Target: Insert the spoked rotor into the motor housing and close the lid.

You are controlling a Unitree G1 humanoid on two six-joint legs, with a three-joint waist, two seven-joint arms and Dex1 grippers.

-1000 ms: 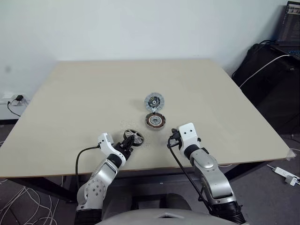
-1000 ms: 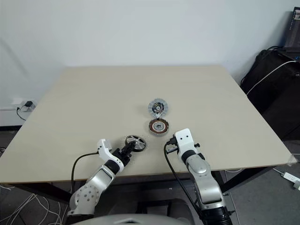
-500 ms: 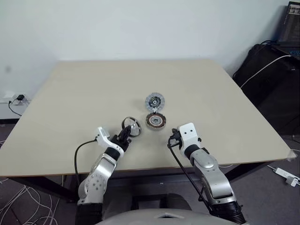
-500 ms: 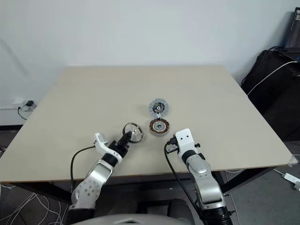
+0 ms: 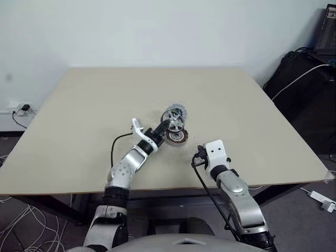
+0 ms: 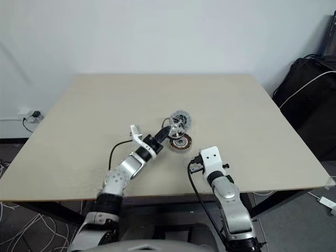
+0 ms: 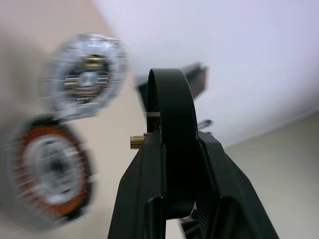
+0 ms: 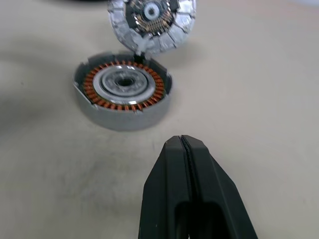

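1. My left tool (image 5: pixel 169 125) has its black fingers (image 7: pixel 149 199) nipped narrow on the rim of the spoked rotor (image 5: pixel 175 120). I'm holding it off the surface, over the gap btwn the motor housing and the lid.
2. In the left wrist view the rotor shows edge-on as a dark band running up btwn the fingers, w/ a small brass-coloured pin sticking out of its side. So the wheel is tilted, its axle pin pointing down.
3. My right tool (image 8: pixel 182 144) is fully closed, fingertips pressed together, holding nothing. It hovers just above bare surface, near the housing but not touching.
4. Motor housing (image 8: pixel 123 95): shallow round grey metal puck, lying flat, open face up. Ring of copper-orange windings around a silvery centre w/ a dark bore.
5. Lid (image 8: pixel 152 22): flat round silver disc, segmented ribbed face up, dark hub w/ fine metal parts. It lies right beside the housing on the far side, rims about touching.
6. Surface (image 5: pixel 79 115): plain pale beige top, matte and smooth.
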